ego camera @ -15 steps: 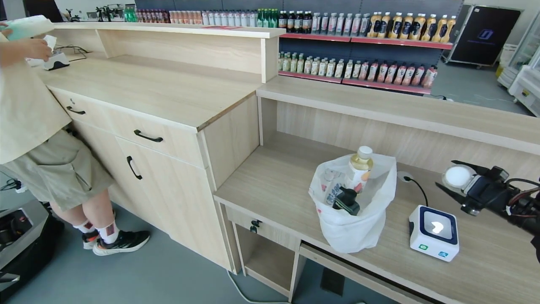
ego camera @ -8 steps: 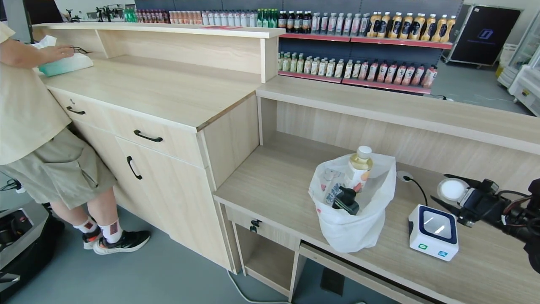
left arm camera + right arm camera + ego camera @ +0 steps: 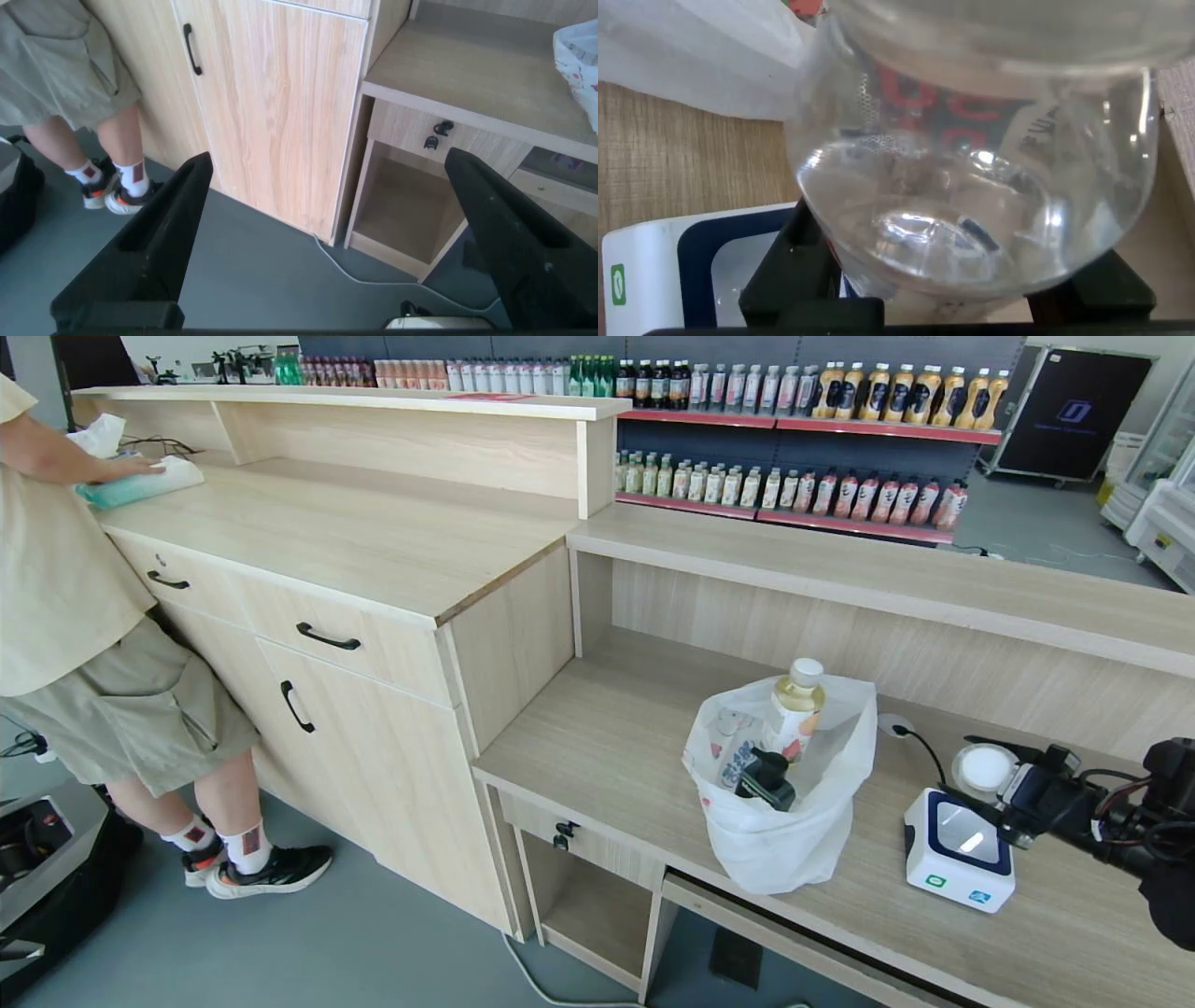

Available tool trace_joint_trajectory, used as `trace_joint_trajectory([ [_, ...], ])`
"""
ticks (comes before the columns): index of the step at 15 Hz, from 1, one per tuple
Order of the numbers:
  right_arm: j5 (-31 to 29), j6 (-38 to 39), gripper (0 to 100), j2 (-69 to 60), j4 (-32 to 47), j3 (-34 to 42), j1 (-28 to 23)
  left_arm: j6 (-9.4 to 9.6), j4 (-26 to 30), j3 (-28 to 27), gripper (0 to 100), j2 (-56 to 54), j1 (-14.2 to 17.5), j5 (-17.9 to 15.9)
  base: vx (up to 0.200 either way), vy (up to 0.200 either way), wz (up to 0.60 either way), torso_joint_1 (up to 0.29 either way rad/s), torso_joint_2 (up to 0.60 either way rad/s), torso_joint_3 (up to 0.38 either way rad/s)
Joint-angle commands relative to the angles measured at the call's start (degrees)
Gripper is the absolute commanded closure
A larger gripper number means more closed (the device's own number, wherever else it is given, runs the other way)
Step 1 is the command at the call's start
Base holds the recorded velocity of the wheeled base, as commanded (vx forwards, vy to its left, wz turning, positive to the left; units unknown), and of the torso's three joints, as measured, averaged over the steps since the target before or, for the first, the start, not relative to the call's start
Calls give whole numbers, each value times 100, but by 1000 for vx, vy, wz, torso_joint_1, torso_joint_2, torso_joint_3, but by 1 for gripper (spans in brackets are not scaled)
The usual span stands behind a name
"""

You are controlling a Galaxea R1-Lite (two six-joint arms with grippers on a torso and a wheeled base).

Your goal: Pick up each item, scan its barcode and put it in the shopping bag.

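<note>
Head view first: my right claw [image 3: 971, 769] has dropped since a second ago, and now sits close over the scanner's far edge. It is clamped around a clear, rounded plastic bottle [image 3: 985, 767] with a white cap. Beside the boxy white scanner stands the crinkled white shopping bag [image 3: 780, 831], a capped drink [image 3: 796, 709] poking out, on the pale wood-grain bench [image 3: 616, 747]. My left claw [image 3: 329, 168] hangs spread wide, empty, over grey floor [image 3: 271, 280].

On the counter [image 3: 607, 747], shopping bag [image 3: 784, 845] left of scanner [image 3: 959, 861], jar [image 3: 982, 770] above scanner
</note>
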State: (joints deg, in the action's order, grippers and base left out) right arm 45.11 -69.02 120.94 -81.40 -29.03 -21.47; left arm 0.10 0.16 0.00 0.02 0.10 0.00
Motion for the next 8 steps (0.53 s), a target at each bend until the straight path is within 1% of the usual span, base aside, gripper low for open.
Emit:
trace_joint_trajectory([
  [1,121,3,100,87,19,-33,81,-1,2,0,0,-2,-1,0,0,0,0,0,0,0],
  [8,156,-6,100,202,-17,-59,222,-1,2,0,0,-2,-1,0,0,0,0,0,0,0],
])
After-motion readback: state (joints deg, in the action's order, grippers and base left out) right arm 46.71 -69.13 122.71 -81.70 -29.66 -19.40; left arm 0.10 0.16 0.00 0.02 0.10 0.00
